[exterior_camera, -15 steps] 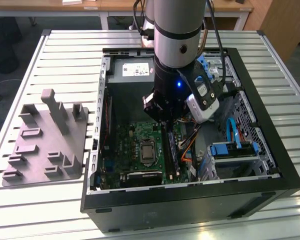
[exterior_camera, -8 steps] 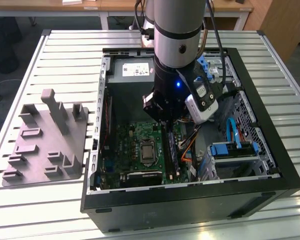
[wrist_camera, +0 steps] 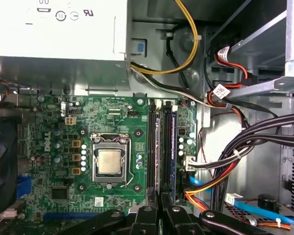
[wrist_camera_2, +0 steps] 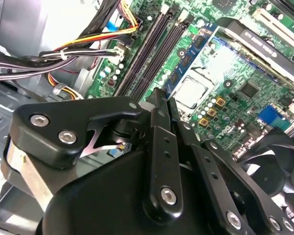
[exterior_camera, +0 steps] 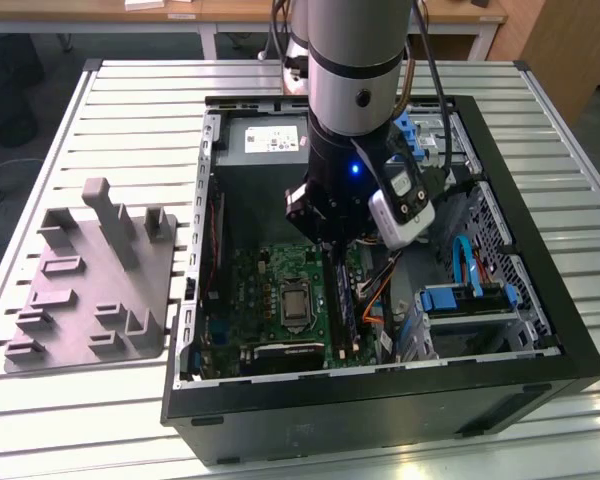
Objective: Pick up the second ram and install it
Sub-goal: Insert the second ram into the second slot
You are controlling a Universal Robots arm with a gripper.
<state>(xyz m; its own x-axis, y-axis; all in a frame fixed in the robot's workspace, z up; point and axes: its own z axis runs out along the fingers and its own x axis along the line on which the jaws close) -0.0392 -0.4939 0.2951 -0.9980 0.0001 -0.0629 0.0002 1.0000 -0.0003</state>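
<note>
My gripper [exterior_camera: 330,245] reaches down inside the open computer case, over the memory slots beside the CPU socket [wrist_camera: 109,161]. The second ram [wrist_camera: 159,147] is a thin dark board seen edge-on, running from between my fingertips along the slots. In the second wrist view its blue-green face [wrist_camera_2: 188,61] stands upright beside the empty black slots [wrist_camera_2: 147,54], and the gripper [wrist_camera_2: 159,98] is shut on its near end. In the first wrist view the gripper [wrist_camera: 160,213] straddles the board. Whether the board sits fully in its slot I cannot tell.
Bundled cables [wrist_camera: 245,161] hang close beside the slots, with the power supply [wrist_camera: 54,29] behind them. A fan [wrist_camera_2: 284,161] sits past the CPU. On the table at the exterior view's left stands a grey fixture block [exterior_camera: 95,280]. Case walls [exterior_camera: 380,400] ring the motherboard.
</note>
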